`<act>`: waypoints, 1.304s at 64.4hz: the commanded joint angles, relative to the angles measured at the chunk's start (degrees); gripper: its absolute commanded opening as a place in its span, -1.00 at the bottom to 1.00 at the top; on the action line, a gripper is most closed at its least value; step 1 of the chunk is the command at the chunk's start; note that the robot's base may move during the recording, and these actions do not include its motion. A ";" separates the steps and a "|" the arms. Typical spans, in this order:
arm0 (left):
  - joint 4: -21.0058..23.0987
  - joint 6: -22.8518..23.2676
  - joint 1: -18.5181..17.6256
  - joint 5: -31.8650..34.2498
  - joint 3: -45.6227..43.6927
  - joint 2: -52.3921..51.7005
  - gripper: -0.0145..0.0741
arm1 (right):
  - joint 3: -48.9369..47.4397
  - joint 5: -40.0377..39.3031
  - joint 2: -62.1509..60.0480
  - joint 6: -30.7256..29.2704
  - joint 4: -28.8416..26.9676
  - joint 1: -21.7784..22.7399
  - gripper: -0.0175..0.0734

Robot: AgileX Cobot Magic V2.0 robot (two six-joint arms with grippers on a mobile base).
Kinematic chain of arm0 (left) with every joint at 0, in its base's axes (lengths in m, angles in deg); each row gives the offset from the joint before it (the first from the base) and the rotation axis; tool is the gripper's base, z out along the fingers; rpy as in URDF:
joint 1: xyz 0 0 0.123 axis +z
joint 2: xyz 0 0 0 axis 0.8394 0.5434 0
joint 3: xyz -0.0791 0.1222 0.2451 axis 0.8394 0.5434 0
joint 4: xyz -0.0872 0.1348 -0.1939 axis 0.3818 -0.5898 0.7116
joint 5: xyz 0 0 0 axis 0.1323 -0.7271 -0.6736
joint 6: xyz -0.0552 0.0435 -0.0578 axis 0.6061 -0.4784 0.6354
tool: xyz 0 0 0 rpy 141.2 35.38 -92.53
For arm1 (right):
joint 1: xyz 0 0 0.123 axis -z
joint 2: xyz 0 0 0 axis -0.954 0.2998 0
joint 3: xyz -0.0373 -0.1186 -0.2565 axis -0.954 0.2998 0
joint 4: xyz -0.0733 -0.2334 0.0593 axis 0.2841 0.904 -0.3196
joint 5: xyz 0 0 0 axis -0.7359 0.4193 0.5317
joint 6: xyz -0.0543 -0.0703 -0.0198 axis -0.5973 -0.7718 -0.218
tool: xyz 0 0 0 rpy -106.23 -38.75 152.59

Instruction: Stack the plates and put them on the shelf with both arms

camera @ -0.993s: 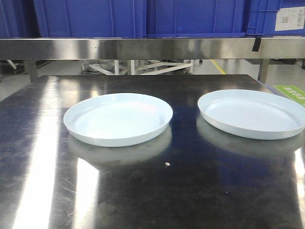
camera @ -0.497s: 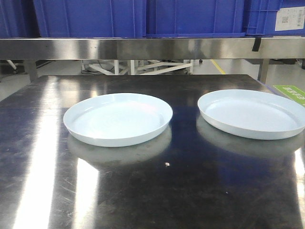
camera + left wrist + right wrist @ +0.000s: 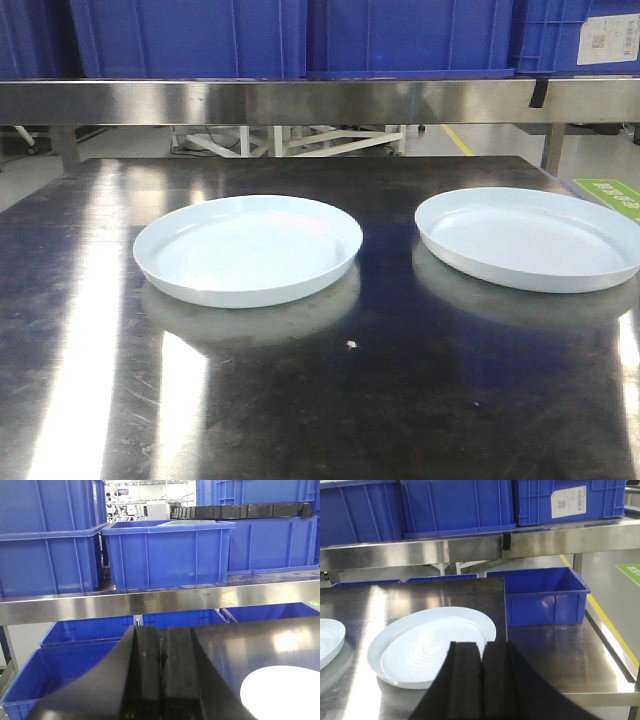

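Observation:
Two pale bluish-white plates lie apart on the dark steel tabletop (image 3: 380,400): the left plate (image 3: 248,250) near the middle and the right plate (image 3: 530,238) by the right edge. Neither gripper shows in the front view. The right gripper (image 3: 481,645) is shut and empty, held level short of the right plate (image 3: 420,645); the left plate's edge (image 3: 329,640) shows at far left. The left gripper (image 3: 161,630) is shut and empty, held left of a plate (image 3: 285,692) that shows at the bottom right. The shelf's steel rail (image 3: 300,102) runs behind the table.
Big blue crates (image 3: 400,35) stand on the shelf above the rail (image 3: 150,602). More blue crates (image 3: 75,670) sit low to the left of the table. An open blue crate (image 3: 545,597) rests on a lower steel surface right of the tabletop's edge.

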 commanded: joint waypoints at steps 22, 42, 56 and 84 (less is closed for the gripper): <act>0.11 0.65 0.09 5.16 -2.04 0.61 -0.48 | -8.13 4.90 8.43 -0.60 -2.55 0.34 -0.55; 0.11 0.65 0.09 5.16 -2.04 0.61 -0.48 | -22.08 10.31 28.93 -0.55 -4.27 0.28 -0.55; 0.11 0.65 0.09 5.16 -2.04 0.61 -0.48 | -26.85 11.48 43.40 -0.55 -9.38 0.28 -0.55; 0.11 0.65 0.09 5.16 -2.04 0.61 -0.48 | -48.62 28.51 70.04 -0.24 -12.87 4.77 -0.36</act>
